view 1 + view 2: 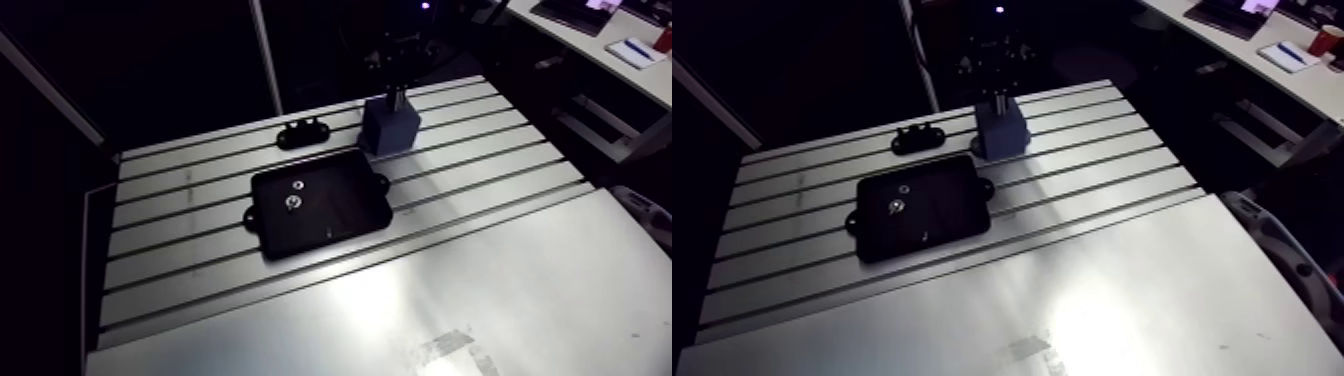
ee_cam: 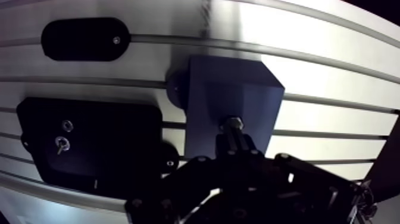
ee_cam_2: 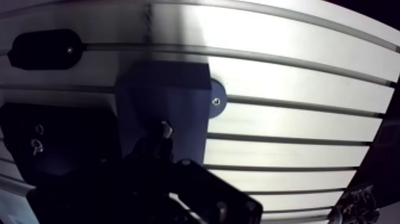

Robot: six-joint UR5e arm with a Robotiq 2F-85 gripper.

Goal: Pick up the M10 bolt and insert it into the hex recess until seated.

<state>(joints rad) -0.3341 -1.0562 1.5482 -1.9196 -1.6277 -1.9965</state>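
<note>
A blue block (image 1: pixel 390 128) stands on the slotted table behind a black tray (image 1: pixel 340 210). My gripper (image 2: pixel 235 142) hangs straight over the block's top face (image 2: pixel 229 92), shut on the M10 bolt (image 2: pixel 232 124). The bolt sticks out beyond the fingertips, with its metal end just above or at the block's top. Whether it touches the block is hidden, and so is the hex recess. In the arm view the gripper (image 1: pixel 395 92) comes down onto the block from above.
Three small metal parts (image 1: pixel 292 203) (image 1: pixel 297 184) lie in the black tray. A small black bracket (image 1: pixel 303 130) sits on the table behind the tray, left of the block. Smooth sheet metal (image 1: pixel 450 300) covers the table's near part.
</note>
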